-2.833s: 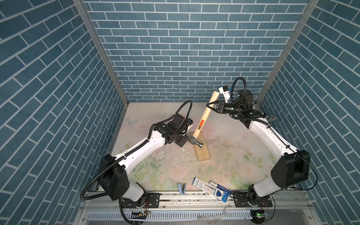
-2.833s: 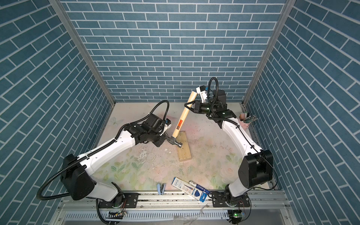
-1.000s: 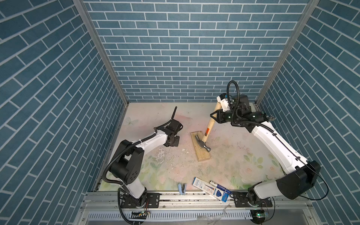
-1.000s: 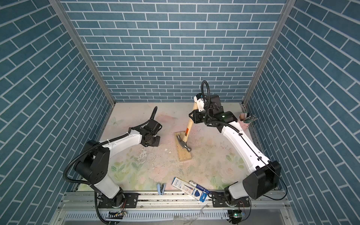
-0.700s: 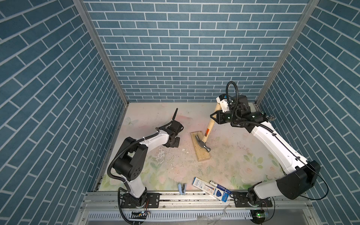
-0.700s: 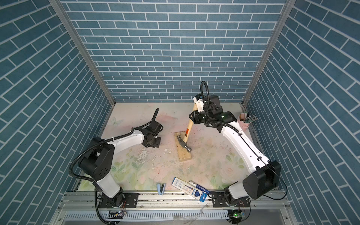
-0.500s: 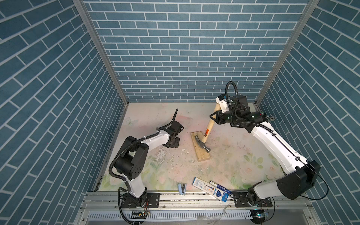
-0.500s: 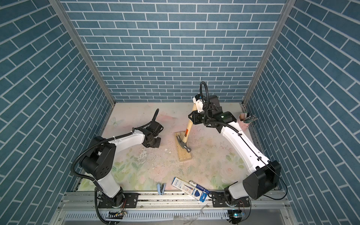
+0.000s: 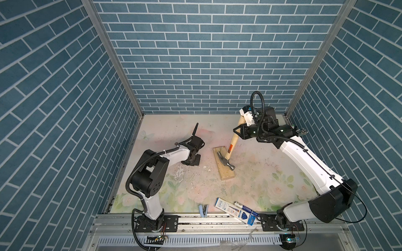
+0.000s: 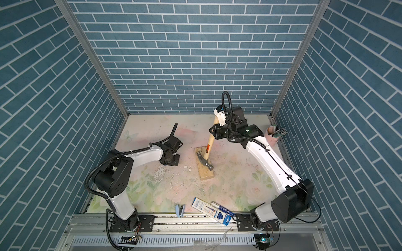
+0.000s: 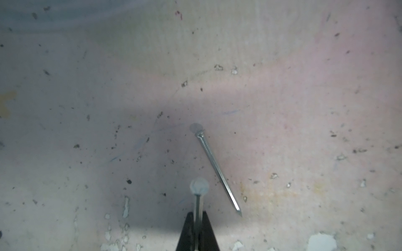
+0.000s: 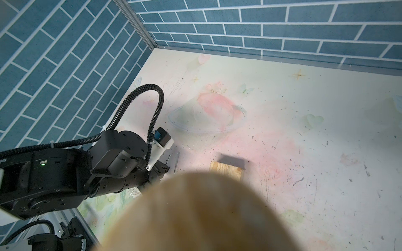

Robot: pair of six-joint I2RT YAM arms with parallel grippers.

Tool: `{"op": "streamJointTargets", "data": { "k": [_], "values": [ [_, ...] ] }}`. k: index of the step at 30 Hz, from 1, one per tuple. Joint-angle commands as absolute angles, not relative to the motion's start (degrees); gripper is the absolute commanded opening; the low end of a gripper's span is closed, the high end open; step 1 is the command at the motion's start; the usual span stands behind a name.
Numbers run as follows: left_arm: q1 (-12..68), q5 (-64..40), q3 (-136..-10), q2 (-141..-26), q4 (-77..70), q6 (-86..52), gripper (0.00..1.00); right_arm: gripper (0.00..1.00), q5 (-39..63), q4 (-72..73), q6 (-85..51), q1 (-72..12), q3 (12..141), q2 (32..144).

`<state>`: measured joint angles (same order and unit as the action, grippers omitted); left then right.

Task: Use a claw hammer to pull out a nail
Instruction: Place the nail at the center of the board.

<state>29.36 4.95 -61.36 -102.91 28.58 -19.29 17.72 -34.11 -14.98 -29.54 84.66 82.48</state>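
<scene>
The claw hammer (image 9: 231, 146) (image 10: 208, 146) leans with its dark steel head (image 9: 226, 162) resting on a pale wooden block (image 9: 226, 175) (image 10: 205, 173). My right gripper (image 9: 238, 132) (image 10: 214, 132) is shut on the upper handle; in the right wrist view the blurred handle (image 12: 195, 217) hides the jaws. My left gripper (image 9: 191, 162) (image 10: 168, 162) points down at the table left of the block. In the left wrist view it (image 11: 197, 214) is shut on a nail (image 11: 198, 198), head outward. A second nail (image 11: 215, 167) lies loose on the table beside it.
A blue-and-white box (image 9: 235, 211), a marker (image 9: 245, 209) and a pale blue clip (image 9: 203, 210) lie along the front edge. A pink cup of long, thin tools stands at the back right. White paint flakes (image 9: 180, 173) litter the table left of the block.
Since the earliest frames my left gripper has left the hammer head and gone left, down to the table. The hammer handle now stands steeper. Over the last second only the left elbow shifted.
</scene>
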Motion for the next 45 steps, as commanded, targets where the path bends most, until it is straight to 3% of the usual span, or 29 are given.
{"op": "streamJointTargets", "data": {
  "k": [1, 14, 39, 45],
  "values": [
    [29.05, 4.68, -60.73, -104.17, 28.83, -20.70, 0.02, 0.00, 19.07, -29.97, -16.09, -29.97, 87.05, 79.28],
    [28.95, 4.53, -59.90, -104.23, 28.95, -21.27, 0.10, 0.00, 18.96, -29.73, -16.08, -30.22, 86.98, 79.72],
    [28.97, 4.49, -60.87, -100.31, 30.99, -21.39, 0.12, 0.00, 18.41, -30.22, -15.65, -30.15, 86.64, 78.75],
    [28.92, 3.94, -63.71, -96.99, 33.35, -21.27, 0.25, 0.00, 17.54, -32.62, -13.43, -30.15, 88.23, 78.81]
  ]
}}
